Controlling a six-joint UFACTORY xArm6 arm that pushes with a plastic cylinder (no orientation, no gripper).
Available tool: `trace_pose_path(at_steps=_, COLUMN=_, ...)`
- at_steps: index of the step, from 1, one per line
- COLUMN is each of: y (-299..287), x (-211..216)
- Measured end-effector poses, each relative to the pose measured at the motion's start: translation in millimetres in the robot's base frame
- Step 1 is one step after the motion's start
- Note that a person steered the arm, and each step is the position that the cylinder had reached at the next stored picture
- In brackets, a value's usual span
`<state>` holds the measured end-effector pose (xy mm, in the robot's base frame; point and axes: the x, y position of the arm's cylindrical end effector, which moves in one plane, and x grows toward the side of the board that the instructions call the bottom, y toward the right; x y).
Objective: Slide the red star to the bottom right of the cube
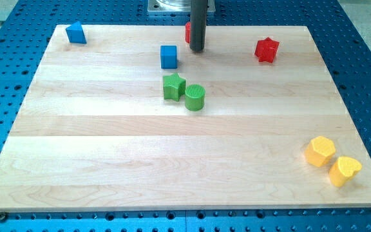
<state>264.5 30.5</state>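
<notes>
Since my tip [197,49] is a bare rod with no fingers to spread or pinch, pushing is all it does. Near the worktop's [108,161] top right sits the red star [266,49], well right of the blue cube [168,57]. It looks light, rigid and likely to spin; push its upper right side.

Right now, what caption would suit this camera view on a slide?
My tip rests near the board's top, between the blue cube and red star, touching neither.
</notes>
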Motion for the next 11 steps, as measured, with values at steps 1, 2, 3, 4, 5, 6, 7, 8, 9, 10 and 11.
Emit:
trace_pose_path(at_steps=1, y=0.0, x=0.1)
trace_pose_path(at_steps=2, y=0.0, x=2.8)
trace_pose_path(at_steps=3, y=-1.8, x=51.2)
trace_pose_path(at_steps=4, y=7.4, x=44.3)
trace_pose_path(at_steps=5, y=34.9, x=25.3)
trace_pose_path(at_steps=6, y=87.5, x=16.3)
trace_pose_path(at_steps=7, y=124.6, x=9.5)
trace_pose_path(at_steps=8, y=124.6, x=-20.9)
trace_pose_path(at_steps=9, y=137.7, x=-34.5)
trace_pose_path(at_steps=10, y=171.9, x=-34.5)
trace_pose_path(at_steps=11, y=205.1, x=-28.9)
